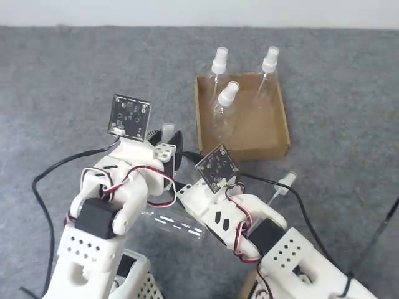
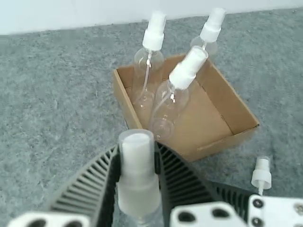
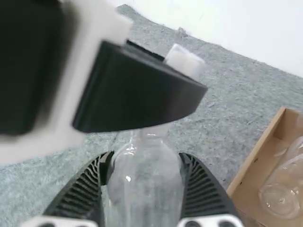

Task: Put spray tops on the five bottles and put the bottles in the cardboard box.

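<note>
Both arms meet mid-carpet (image 1: 75, 75) beside the box (image 1: 249, 151); left gripper (image 2: 136, 156) clamps the spray top (image 2: 137, 187); right gripper (image 3: 144, 172) grips the upright bottle (image 3: 142, 203) beneath it.

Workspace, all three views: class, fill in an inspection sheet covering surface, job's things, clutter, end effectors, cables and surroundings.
Surface: grey carpet.
Job's things: three capped bottles in the cardboard box; loose spray top on carpet beside it.
Clutter: unidentified clear object on carpet.
End effectors: left end effector shut on a spray top; right end effector shut on a fourth bottle beneath that top.
Cables: black cables trail over carpet.
Surroundings: pale wall.
</note>
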### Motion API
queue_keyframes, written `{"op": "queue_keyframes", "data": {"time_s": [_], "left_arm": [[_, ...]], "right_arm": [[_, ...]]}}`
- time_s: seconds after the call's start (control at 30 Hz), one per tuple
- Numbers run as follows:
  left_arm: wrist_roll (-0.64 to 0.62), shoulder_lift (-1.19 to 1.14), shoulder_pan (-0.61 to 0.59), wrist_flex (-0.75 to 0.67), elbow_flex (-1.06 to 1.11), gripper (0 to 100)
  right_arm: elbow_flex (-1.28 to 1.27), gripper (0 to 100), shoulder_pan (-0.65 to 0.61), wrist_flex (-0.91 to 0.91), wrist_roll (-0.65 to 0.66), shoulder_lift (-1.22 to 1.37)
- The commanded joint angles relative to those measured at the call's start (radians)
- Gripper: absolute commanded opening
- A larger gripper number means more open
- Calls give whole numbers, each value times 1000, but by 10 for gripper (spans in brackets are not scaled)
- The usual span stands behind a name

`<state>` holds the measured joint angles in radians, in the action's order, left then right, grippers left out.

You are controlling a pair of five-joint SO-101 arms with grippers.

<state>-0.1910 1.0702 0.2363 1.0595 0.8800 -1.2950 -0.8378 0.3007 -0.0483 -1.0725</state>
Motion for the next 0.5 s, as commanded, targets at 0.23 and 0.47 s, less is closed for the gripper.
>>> {"op": "queue_keyframes", "data": {"time_s": [0.23, 0.47], "left_arm": [[23, -3, -3, -9, 1, 12], [23, -3, -3, -9, -1, 12]], "right_arm": [[-12, 6, 56, -145, -3, -38], [-72, 6, 87, -302, -6, -38]]}}
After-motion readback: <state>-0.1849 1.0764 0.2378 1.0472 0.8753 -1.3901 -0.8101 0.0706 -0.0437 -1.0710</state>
